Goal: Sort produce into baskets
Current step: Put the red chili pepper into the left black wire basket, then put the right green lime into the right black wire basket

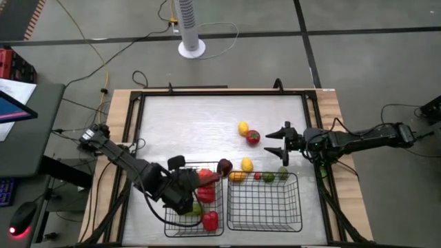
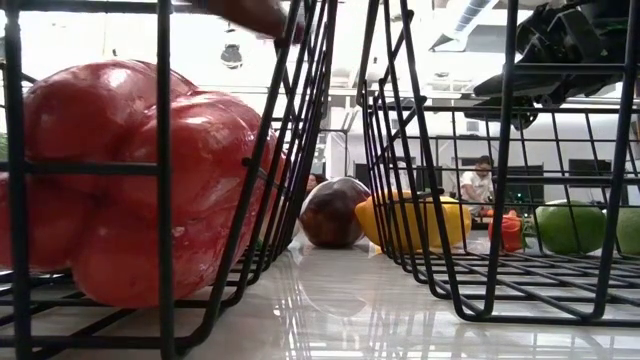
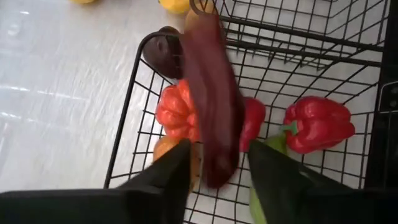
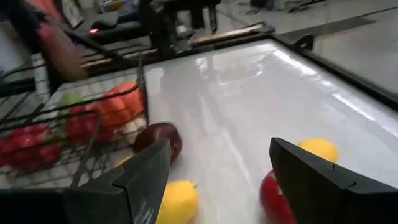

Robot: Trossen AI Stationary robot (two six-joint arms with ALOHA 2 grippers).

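My left gripper (image 1: 201,183) is over the left black wire basket (image 1: 172,224), letting go of a long dark red-purple piece (image 3: 211,106). That basket holds red peppers (image 3: 318,123), an orange piece and something green. My right gripper (image 1: 278,142) is open and empty above the table, just right of a red tomato (image 1: 253,136) and a yellow lemon (image 1: 242,127). A round dark purple piece (image 1: 224,166) and another lemon (image 1: 247,164) lie on the table behind the baskets. The right basket (image 1: 298,207) stands beside the left one. My left gripper is opening off the long dark piece between its two fingers (image 3: 171,171) at the piece's near end (image 3: 216,171). The piece sticks out forward beyond the fingertips, roughly along them. It is lifted clear, above the peppers in the left basket.
A yellow-orange piece (image 1: 238,176), a small red one (image 1: 257,176) and two green limes (image 1: 282,172) sit along the right basket's far wall; inside or outside I cannot tell. The far half of the table (image 1: 193,117) is bare but for the red tomato and a yellow lemon. A person shows in the room behind.
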